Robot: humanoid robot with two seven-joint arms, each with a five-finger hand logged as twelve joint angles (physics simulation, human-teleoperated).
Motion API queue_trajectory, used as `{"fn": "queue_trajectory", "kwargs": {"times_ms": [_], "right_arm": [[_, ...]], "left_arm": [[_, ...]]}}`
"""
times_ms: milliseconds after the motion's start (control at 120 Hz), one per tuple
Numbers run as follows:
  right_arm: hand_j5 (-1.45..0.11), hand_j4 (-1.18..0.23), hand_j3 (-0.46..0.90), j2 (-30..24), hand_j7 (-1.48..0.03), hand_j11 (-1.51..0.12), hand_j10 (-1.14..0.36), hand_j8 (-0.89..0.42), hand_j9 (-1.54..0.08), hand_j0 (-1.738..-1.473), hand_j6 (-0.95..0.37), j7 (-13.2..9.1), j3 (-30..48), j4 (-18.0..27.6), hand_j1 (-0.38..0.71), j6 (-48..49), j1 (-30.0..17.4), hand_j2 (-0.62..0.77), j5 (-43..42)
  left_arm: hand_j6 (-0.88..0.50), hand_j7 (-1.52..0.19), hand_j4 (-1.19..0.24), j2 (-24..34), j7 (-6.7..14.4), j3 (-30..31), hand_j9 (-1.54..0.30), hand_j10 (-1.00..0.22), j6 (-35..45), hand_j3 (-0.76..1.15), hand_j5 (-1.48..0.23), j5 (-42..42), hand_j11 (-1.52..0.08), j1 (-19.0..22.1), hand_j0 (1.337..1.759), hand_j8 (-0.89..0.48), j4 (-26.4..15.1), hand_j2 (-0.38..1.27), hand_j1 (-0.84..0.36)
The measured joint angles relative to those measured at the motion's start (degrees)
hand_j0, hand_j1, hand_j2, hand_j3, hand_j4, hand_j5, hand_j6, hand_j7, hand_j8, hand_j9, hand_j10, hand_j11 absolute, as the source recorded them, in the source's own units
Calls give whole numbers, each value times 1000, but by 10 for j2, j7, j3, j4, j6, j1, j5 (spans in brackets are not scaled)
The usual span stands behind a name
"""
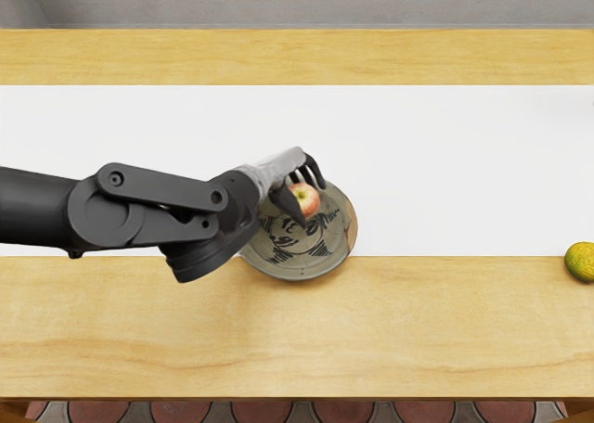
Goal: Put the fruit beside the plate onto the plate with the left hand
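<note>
The left hand (278,184) is seen above the far part of the plate (320,256), its arm (111,210) reaching in across the table (297,330) from the left edge. The apple (305,200) is pinched between the curled fingers (314,173) on its far side and the thumb (281,204) on its near side, so that it is gripped from opposite sides and kept from rolling. The apple is placed over the plate's inner surface, well inside the rim; whether it is resting on the plate or held just above it cannot be told from this view. The carrying step is judged nearly complete: what is left is for the apple to be set down and the grip opened. The spot over the dished centre is probably chosen so that the round fruit will settle inward rather than roll off. A second, yellow-green fruit (580,261) is seen at the table's right edge, well apart from the plate and not involved. The right arm is not shown.
</note>
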Motion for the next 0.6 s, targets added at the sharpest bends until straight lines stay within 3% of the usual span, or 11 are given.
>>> {"fn": "queue_trajectory", "kwargs": {"times_ms": [333,600], "right_arm": [[-26,-20,0,0,-26,-26,-20,-20,-26,-1658,-20,0,0,0,-324,0,0,-4,0],[-26,-20,0,0,-26,-26,-20,-20,-26,-1658,-20,0,0,0,-324,0,0,-4,0]], "left_arm": [[-490,-708,-536,0,-1,2,-704,-539,-1,0,-712,-1,-703,14,1658,-460,4,227,-255],[-237,-327,-249,13,-2,-2,-325,-250,-3,0,-328,-1,-325,14,1658,-229,5,83,61]]}}
